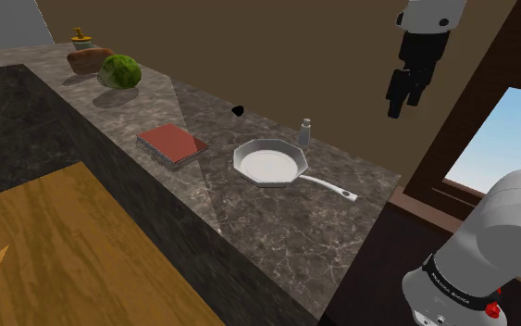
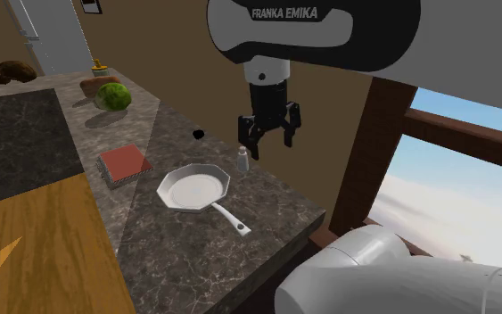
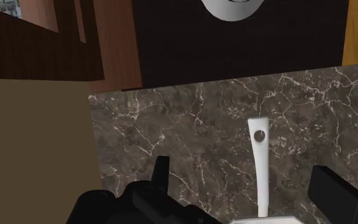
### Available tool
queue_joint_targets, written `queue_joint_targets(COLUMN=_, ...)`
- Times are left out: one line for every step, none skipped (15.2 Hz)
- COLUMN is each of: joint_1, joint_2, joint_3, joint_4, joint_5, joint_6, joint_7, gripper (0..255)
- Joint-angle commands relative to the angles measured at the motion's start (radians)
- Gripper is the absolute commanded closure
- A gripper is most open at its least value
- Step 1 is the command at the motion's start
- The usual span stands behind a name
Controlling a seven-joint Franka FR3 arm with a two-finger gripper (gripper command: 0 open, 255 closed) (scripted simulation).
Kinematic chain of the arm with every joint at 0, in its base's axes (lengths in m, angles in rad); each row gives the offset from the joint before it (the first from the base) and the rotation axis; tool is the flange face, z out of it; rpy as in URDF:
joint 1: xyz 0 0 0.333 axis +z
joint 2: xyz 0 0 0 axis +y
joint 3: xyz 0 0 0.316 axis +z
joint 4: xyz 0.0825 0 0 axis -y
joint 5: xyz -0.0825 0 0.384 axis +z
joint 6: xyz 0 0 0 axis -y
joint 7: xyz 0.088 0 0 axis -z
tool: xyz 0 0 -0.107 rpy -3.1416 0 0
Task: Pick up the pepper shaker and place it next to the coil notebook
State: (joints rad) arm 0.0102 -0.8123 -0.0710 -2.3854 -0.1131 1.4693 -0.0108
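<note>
A small grey pepper shaker (image 1: 304,131) (image 2: 241,159) stands upright on the dark marble counter (image 1: 277,231), close to the wall and just behind a white frying pan (image 1: 269,162) (image 2: 193,187). The red-covered coil notebook (image 1: 171,144) (image 2: 124,162) lies flat on the counter, on the pan's other side towards the shoulder view's left. My black gripper (image 1: 404,104) (image 2: 267,144) hangs open and empty high above the counter, over the pan-handle end, apart from the shaker. Between its spread fingers (image 3: 161,168) in the wrist view lies the pan's white handle (image 3: 259,165).
A green leafy vegetable (image 1: 119,70), a brown lump (image 1: 87,60) and a small yellow item (image 1: 81,37) sit at the counter's far end. A small black object (image 1: 239,109) lies near the wall. A dark wooden window frame (image 1: 452,157) borders the counter's near end.
</note>
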Motion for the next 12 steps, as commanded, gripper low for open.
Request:
queue_joint_targets(joint_1=0.000, joint_2=0.000, joint_3=0.000, joint_4=0.000, joint_5=0.000, joint_6=0.000, joint_7=0.000, gripper=0)
queue_joint_targets(joint_1=-0.002, joint_2=0.025, joint_3=-0.007, joint_4=-0.005, joint_5=-0.001, joint_6=0.037, joint_7=0.002, gripper=0)
queue_joint_targets(joint_1=-0.004, joint_2=0.051, joint_3=-0.015, joint_4=-0.010, joint_5=-0.002, joint_6=0.074, joint_7=0.004, gripper=0)
queue_joint_targets(joint_1=-0.006, joint_2=0.078, joint_3=-0.022, joint_4=-0.012, joint_5=-0.002, joint_6=0.110, joint_7=0.006, gripper=0)
queue_joint_targets(joint_1=-0.008, joint_2=0.106, joint_3=-0.029, joint_4=-0.013, joint_5=-0.002, joint_6=0.146, joint_7=0.007, gripper=0)
queue_joint_targets(joint_1=-0.009, joint_2=0.135, joint_3=-0.037, joint_4=-0.013, joint_5=-0.002, joint_6=0.181, joint_7=0.009, gripper=0)
queue_joint_targets(joint_1=-0.010, joint_2=0.165, joint_3=-0.044, joint_4=-0.011, joint_5=-0.001, joint_6=0.216, joint_7=0.010, gripper=0)
queue_joint_targets(joint_1=-0.012, joint_2=0.195, joint_3=-0.051, joint_4=-0.008, joint_5=0.000, joint_6=0.251, joint_7=0.010, gripper=0)
queue_joint_targets(joint_1=-0.013, joint_2=0.227, joint_3=-0.059, joint_4=-0.003, joint_5=0.001, joint_6=0.284, joint_7=0.011, gripper=0)
queue_joint_targets(joint_1=-0.013, joint_2=0.259, joint_3=-0.066, joint_4=0.003, joint_5=0.004, joint_6=0.317, joint_7=0.011, gripper=0)
queue_joint_targets(joint_1=-0.014, joint_2=0.292, joint_3=-0.073, joint_4=0.010, joint_5=0.006, joint_6=0.350, joint_7=0.010, gripper=0)
queue_joint_targets(joint_1=-0.014, joint_2=0.326, joint_3=-0.081, joint_4=0.019, joint_5=0.010, joint_6=0.381, joint_7=0.010, gripper=0)
